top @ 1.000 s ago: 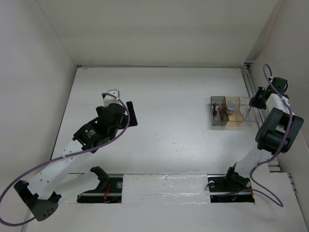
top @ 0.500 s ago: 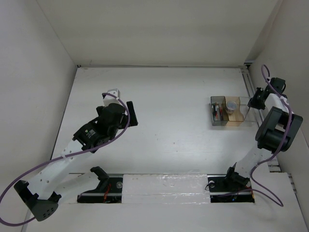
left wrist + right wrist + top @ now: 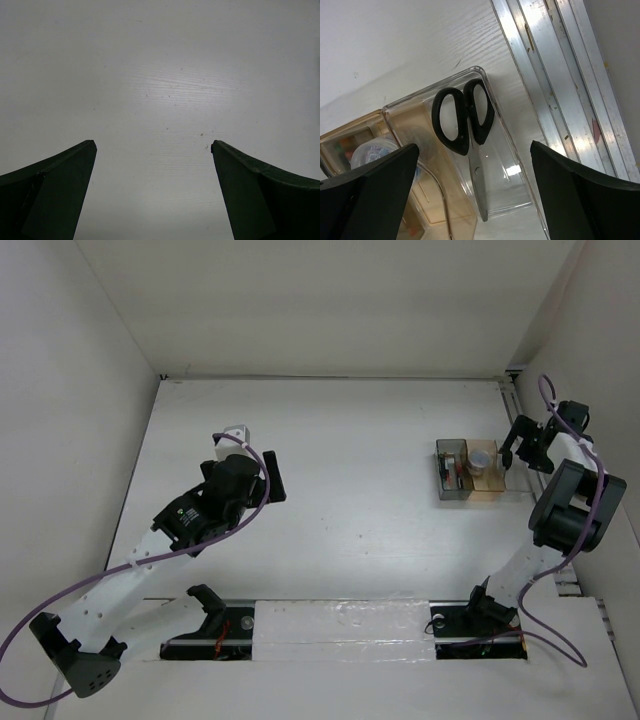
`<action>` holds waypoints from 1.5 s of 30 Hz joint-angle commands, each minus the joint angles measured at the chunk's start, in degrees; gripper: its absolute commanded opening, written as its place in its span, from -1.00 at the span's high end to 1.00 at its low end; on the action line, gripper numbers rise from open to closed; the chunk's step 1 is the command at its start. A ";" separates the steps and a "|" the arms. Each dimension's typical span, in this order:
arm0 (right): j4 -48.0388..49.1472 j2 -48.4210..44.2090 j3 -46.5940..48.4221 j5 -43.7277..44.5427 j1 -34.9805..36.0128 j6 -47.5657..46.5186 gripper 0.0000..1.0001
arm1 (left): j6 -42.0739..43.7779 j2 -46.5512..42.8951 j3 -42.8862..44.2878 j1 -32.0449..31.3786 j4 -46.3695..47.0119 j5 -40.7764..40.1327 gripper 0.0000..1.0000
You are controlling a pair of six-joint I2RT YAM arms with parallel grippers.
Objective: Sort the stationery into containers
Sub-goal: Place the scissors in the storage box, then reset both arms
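Right wrist view: the right gripper (image 3: 473, 146) stands with its jaws spread wide and nothing between them. Directly beneath, the scissors (image 3: 465, 125) lie flat in the clear compartment (image 3: 512, 185) of the organizer (image 3: 435, 210), handle loops toward the top of the frame and blades pointing to the lower edge. The tape roll (image 3: 372, 152) sits in the adjoining tan compartment at lower left. A metal rail (image 3: 560, 75) runs along the right of the frame.

Handling assessment, scissors: stiff, light to moderate in weight, blades probably slick. The black handle, just above the pivot, appears the soundest place to take hold. The compartment walls stand close on both sides, so finger access looks restricted.

Top external view: this places the organizer at centre right of the frame, beside the right gripper (image 3: 527, 448), and shows its dark grey compartment holding pens (image 3: 452, 472), red and white. They are too small to count. The scissors cannot be made out in this view.

Left wrist view: the left gripper (image 3: 153, 143) is fully spread and empty over the bare table (image 3: 160, 75). Only the overhead view shows it well apart from the organizer, at centre left.
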 commanded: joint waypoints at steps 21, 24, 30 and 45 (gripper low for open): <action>-13.73 -17.06 18.76 1.14 8.70 20.20 -1.00 | -2.87 -1.01 0.36 -0.01 -1.38 -7.96 -1.00; -13.74 -29.09 15.34 10.27 17.41 20.20 -1.00 | -4.46 -1.01 1.41 -0.01 -2.79 -10.68 -1.00; -17.33 -53.76 5.50 24.35 37.46 22.83 -1.00 | -8.67 -2.94 7.37 -0.01 -8.14 -18.50 -1.00; -33.07 -77.63 0.91 16.36 40.56 19.49 -1.00 | -14.30 -17.18 28.14 -0.01 -29.41 -26.77 -1.00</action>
